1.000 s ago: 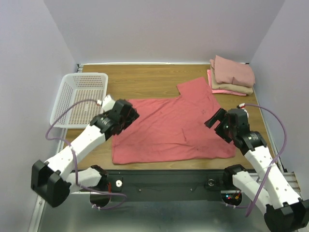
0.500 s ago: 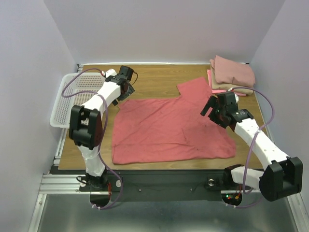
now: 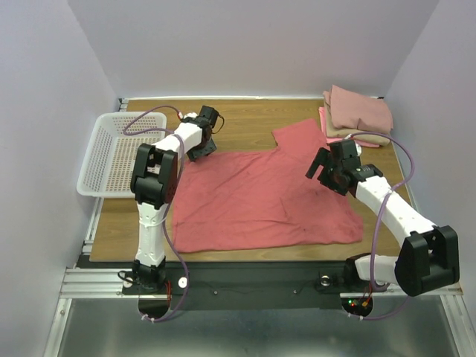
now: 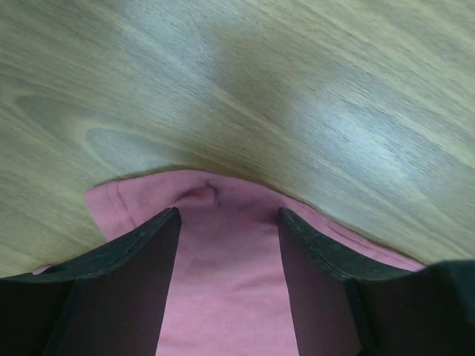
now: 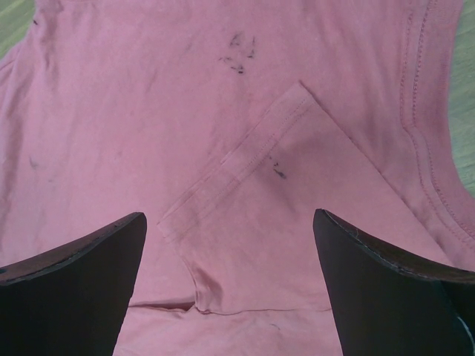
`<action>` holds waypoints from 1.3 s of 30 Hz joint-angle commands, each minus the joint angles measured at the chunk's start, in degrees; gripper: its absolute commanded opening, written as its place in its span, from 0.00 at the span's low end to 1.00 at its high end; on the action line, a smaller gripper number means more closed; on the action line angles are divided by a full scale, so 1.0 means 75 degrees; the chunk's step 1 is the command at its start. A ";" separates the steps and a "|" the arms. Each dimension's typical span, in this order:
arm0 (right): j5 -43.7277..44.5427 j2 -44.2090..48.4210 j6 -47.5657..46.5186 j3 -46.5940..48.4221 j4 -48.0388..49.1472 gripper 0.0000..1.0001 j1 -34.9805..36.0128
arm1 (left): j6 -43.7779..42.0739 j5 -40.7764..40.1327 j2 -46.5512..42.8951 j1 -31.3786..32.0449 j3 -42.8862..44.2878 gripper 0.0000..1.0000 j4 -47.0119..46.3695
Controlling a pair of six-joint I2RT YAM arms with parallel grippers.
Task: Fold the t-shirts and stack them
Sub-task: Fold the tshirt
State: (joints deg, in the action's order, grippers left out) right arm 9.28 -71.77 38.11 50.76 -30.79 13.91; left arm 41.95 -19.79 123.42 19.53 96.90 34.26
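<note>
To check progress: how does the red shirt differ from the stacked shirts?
The coral-red shirt lies spread open; the stacked shirts are folded, piled at the far right corner. The coral-red shirt covers much more area than the stacked shirts. It is deeper red; they are pink and tan. All are cloth.

The basket [image 3: 111, 152] is blocking the left side and the folded shirts [image 3: 359, 115] are blocking the far right corner. Bare table [image 3: 249, 119] is lying open between them.
</note>
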 commanded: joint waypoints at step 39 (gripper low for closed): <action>0.2172 -0.7981 -0.2666 0.8639 0.0835 0.95 -0.0027 | -0.0484 0.0190 0.0056 -0.0037 -0.0217 0.00 -0.0337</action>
State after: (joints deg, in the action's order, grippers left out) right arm 20.29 -127.46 22.11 107.83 -25.87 13.91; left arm 39.05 -19.40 125.64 19.49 97.71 31.00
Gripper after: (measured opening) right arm 0.958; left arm 0.026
